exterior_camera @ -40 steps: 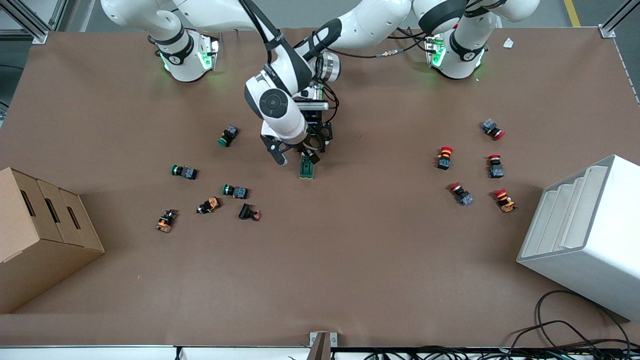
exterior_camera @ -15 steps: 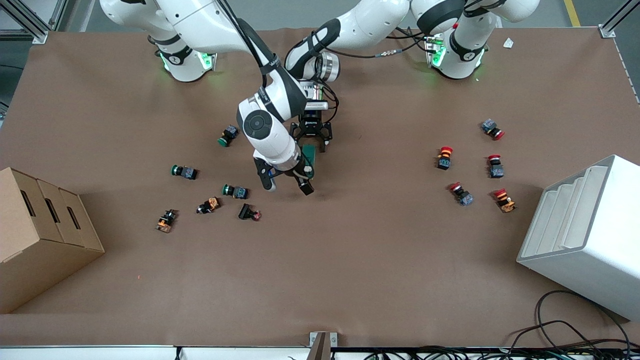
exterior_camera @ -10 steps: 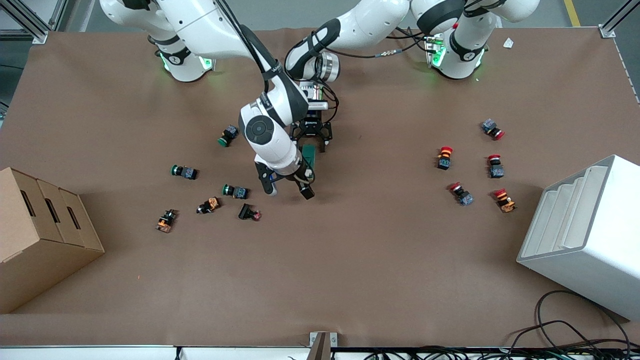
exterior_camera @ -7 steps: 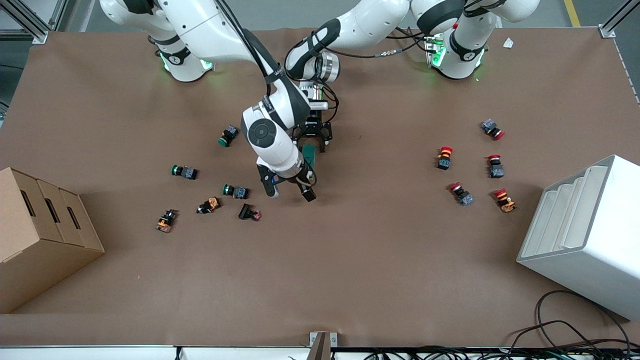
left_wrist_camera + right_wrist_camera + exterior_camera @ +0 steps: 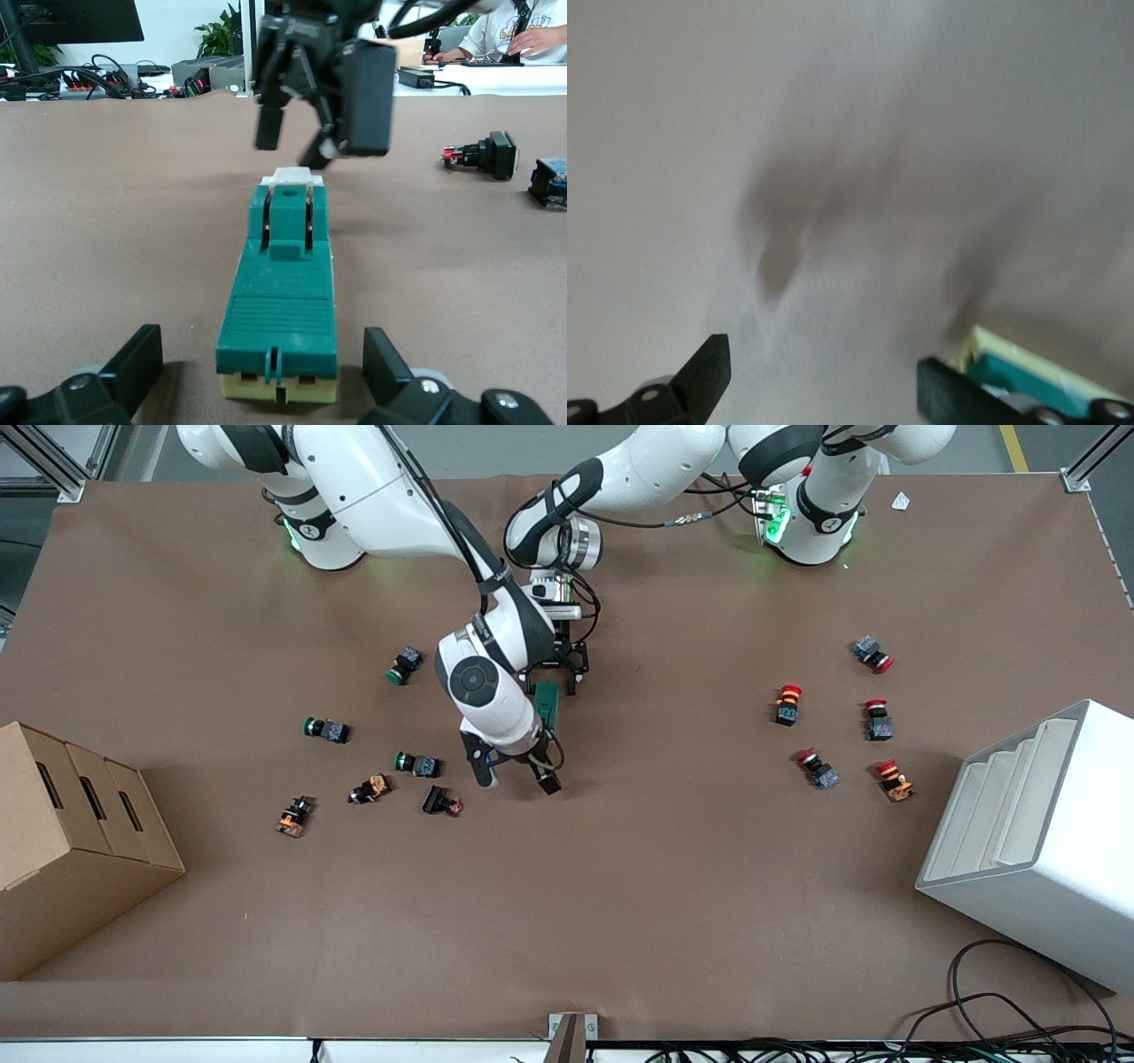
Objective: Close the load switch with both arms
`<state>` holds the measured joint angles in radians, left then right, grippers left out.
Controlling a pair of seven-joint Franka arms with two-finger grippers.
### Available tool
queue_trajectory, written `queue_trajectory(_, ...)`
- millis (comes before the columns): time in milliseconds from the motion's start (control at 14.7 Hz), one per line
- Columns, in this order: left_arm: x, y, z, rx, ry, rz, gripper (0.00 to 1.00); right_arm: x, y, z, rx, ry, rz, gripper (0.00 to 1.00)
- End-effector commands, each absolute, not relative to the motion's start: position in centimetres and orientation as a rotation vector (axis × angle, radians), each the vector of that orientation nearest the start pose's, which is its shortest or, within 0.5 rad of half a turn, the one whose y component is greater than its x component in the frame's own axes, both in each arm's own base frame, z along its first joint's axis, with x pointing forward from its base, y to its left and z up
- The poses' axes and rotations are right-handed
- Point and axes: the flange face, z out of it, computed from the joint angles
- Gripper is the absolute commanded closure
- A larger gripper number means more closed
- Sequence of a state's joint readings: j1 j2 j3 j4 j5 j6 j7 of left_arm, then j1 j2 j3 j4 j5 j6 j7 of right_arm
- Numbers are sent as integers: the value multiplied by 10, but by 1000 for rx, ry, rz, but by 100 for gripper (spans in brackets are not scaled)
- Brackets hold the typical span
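Two claws at work near the middle of the desk (image 5: 620, 886). I have the load switch (image 5: 547, 701) lying flat on the brown covering, nearer the arms' bases than the front camera, with scattered green-capped push-buttons (image 5: 416, 763) toward the right arm's end.

Left claw (image 5: 551, 676): released, fingers (image 5: 133, 359) spread to either side of the switch's cream-based end. Left wrist view shows the green body (image 5: 278, 301) lying between them, gaps on both sides, not gripped.

Right claw (image 5: 516, 772): also released, hanging over bare desk just off the switch's white lever tab (image 5: 292, 177) end. Right wrist view is motion-blurred; only a corner of the switch (image 5: 1019, 372) shows beside one finger.

My read: the tab end is free, neither claw has contact, and I cannot tell the lever's position.

Notes for doing this step well:
- Clench the left claw on the body first, squarely across its long sides, so the block cannot skid on the covering.
- Bring the right claw in line with the switch's long axis, then push the tab with one fingertip, slowly.
- Keep the right fingers clear of the left claw; they sit close together.
- Risk: a push on an unbraced block would slide or twist it.
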<state>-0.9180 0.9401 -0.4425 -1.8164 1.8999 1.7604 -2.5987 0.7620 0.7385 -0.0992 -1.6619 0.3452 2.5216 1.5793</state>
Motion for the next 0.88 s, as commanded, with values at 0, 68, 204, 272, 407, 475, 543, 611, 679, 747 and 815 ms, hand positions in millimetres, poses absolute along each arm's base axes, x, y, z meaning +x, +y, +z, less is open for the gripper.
queue_trajectory(0, 214, -572, 46, -2628, 7, -1788, 0, 587, 380, 222, -2586, 1548, 171, 0)
queue_trajectory(68, 216, -573, 48, -2627, 4, -1791, 0, 602, 355, 243, -2622, 1485, 191, 0)
queue_trajectory(204, 223, -577, 58, -2620, -8, -1804, 0, 628, 303, 270, -2662, 1361, 176, 0)
queue_trajectory(272, 230, -580, 66, -2617, -30, -1819, 0, 639, 277, 284, -2688, 1286, 164, 0)
queue_trajectory(407, 244, -588, 79, -2596, -65, -1794, 0, 652, 225, 313, -2811, 1033, 129, 0)
queue_trajectory(475, 258, -597, 93, -2582, -107, -1763, 0, 656, 200, 332, -2857, 942, 115, 0)
queue_trajectory(543, 269, -605, 107, -2583, -165, -1705, 0, 657, 176, 350, -2888, 871, 122, 0)
queue_trajectory(611, 278, -614, 123, -2582, -207, -1662, 0, 657, 152, 369, -2916, 783, 124, 0)
queue_trajectory(679, 284, -617, 135, -2585, -214, -1613, 0, 656, 130, 384, -2947, 698, 133, 0)
queue_trajectory(747, 293, -618, 147, -2597, -221, -1573, 0, 653, 107, 398, -2987, 604, 147, 0)
queue_trajectory(815, 303, -618, 162, -2619, -226, -1546, 0, 648, 86, 417, -3019, 522, 151, 0)
